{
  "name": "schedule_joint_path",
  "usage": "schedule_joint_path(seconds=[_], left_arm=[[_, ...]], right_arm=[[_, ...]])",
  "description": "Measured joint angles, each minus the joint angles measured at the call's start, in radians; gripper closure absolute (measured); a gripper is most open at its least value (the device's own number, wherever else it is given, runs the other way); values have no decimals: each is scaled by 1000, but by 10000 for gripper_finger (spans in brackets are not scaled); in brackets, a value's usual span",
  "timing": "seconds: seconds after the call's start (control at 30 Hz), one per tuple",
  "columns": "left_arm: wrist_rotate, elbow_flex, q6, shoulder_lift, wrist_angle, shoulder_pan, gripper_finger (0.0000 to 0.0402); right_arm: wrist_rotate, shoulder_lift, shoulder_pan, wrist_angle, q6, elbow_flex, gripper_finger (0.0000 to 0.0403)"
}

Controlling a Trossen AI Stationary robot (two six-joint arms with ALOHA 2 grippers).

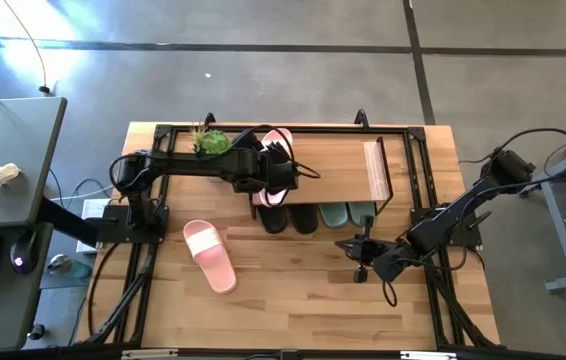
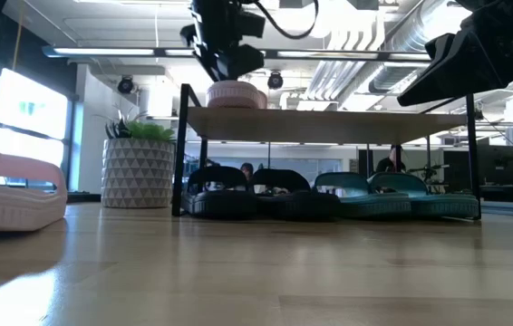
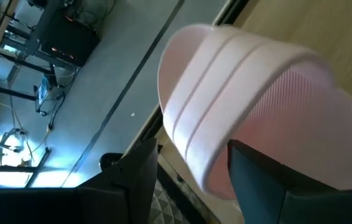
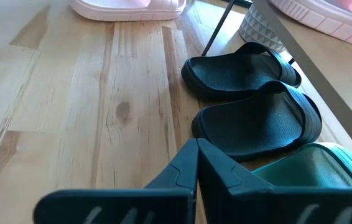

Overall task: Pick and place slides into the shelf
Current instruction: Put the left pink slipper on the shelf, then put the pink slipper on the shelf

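From above, I see my left gripper [image 1: 281,168] over the shelf [image 1: 343,170] top, open at a pink slide [image 1: 279,140]; its mate [image 1: 209,256] lies loose on the table [image 1: 293,300].

At table height, that slide sits on the plank's left end, with the black slides [image 2: 256,194] and green slides [image 2: 401,196] stowed beneath.

My left wrist camera shows fingers [image 3: 269,180] apart at the wide strap. It looks light, soft rubber, so the strap seems the best hold.

My right gripper [image 4: 196,163] waits closed near the black pair.
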Motion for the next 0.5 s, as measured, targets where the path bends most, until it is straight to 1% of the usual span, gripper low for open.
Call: schedule_joint_path(seconds=[0.1, 0.2, 0.33, 0.5], left_arm=[[16, 0, -27, -19, -33, -7, 224], [114, -1, -55, -49, -80, -16, 224], [277, -1, -93, -97, -125, -42, 224], [392, -1, -113, -161, -168, -117, 224]], right_arm=[[-1, 0, 0, -2, 0, 0, 403], [-3, 0, 0, -4, 0, 0, 403], [-8, 0, 0, -7, -3, 1, 403], [-8, 0, 0, -12, -3, 1, 403]])
